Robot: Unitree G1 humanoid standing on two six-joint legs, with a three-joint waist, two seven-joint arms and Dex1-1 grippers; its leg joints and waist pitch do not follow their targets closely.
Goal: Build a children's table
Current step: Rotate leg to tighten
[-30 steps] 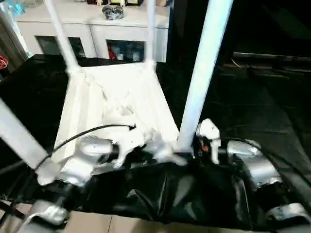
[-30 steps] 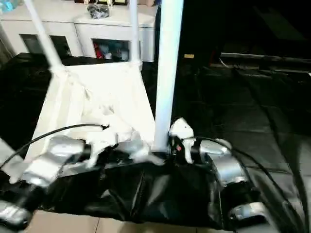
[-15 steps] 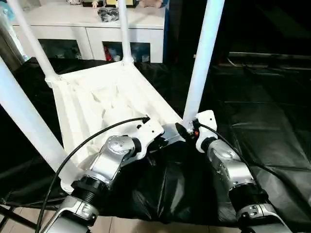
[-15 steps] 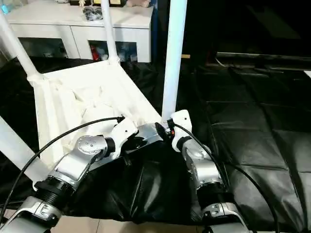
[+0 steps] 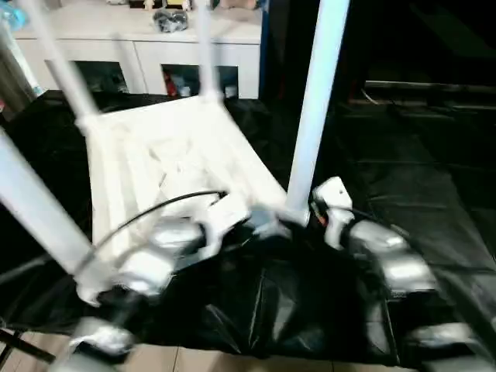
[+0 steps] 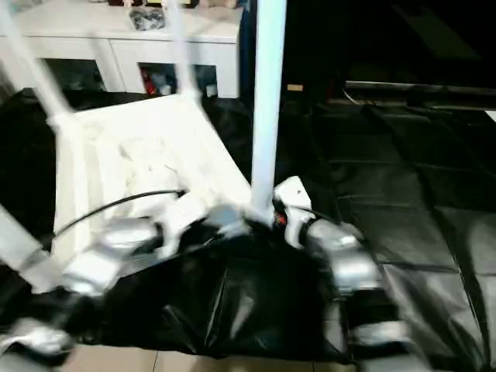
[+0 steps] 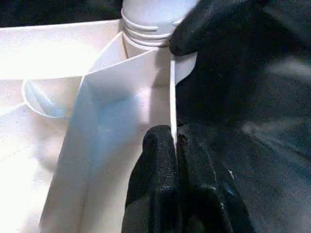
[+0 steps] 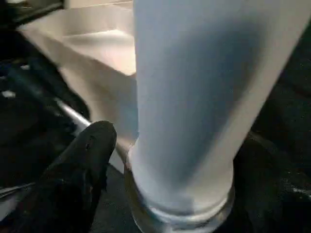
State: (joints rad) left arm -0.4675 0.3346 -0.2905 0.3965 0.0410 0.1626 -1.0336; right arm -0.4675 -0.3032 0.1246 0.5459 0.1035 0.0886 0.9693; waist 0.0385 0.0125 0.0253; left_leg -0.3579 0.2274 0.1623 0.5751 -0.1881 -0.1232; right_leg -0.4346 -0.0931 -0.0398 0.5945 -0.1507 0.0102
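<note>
while the tabletop lies underside up: the children's table's white tabletop [image 5: 167,159] rests inverted on the black-draped bench [image 5: 418,163], ribs upward, near the bench's front edge.
legs: four white legs stand up from the corner sockets; the near right leg [image 5: 314,108] rises just beside the right gripper, the near left leg [image 5: 35,213] leans out over the left forearm, and two more stand at the far corners.
left gripper: the left gripper [image 7: 176,145] is pinched together on the thin side wall of the tabletop, close to the near right corner socket [image 7: 146,36], steadying it.
right gripper: the right gripper [image 8: 160,160] sits around the base of the near right leg with its fingers [image 8: 82,160] spread apart; one finger shows clear of the tube, so the leg does not look clamped.
step in hand: seating the last leg appears done or nearly so, judging by the leg standing in its socket unheld.
next move: probably checking that leg is fully home, then turning the table upright, which needs a firm two-sided hold.
behind: a white cabinet [image 5: 139,46] stands past the bench.
</note>
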